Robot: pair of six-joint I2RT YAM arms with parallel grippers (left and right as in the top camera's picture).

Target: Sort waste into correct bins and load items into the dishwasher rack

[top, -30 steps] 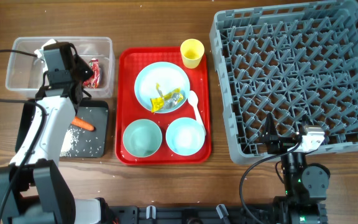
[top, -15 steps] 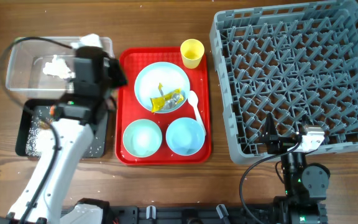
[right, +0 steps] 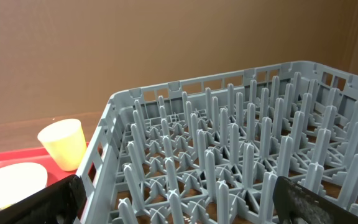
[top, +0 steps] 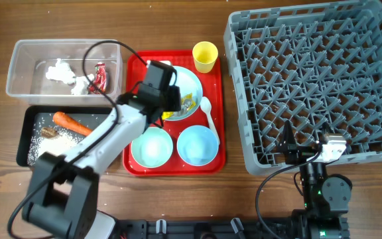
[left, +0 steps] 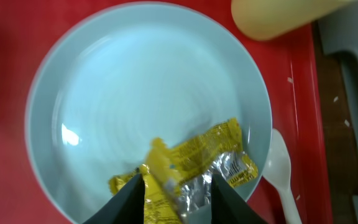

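Observation:
My left gripper [left: 178, 199] hangs low over the round light-blue plate [left: 135, 93], jaws open and straddling the crumpled yellow wrapper [left: 197, 152] and the silver wrapper [left: 194, 193]. From overhead, the left gripper [top: 176, 106] covers the plate's [top: 192, 78] near-left part. The clear tub [top: 18, 66] holds white tissue [top: 62, 72] and a red wrapper [top: 100, 74]. In the black tray [top: 28, 129] lie the carrot [top: 70, 122], a brown lump [top: 50, 133] and rice [top: 42, 151]. My right gripper [right: 179, 199] stands open and empty at the near edge of the grey rack [right: 229, 124].
The flat red tray [top: 134, 79] also carries the yellow cup [top: 205, 56], the white spoon [top: 209, 114], a pale-green bowl [top: 152, 147] and a light-blue bowl [top: 197, 144]. The rack [top: 310, 79] fills the right of the table.
My left arm has swung right from over the clear tub to the plate, and its jaws have parted. The right arm has not moved.

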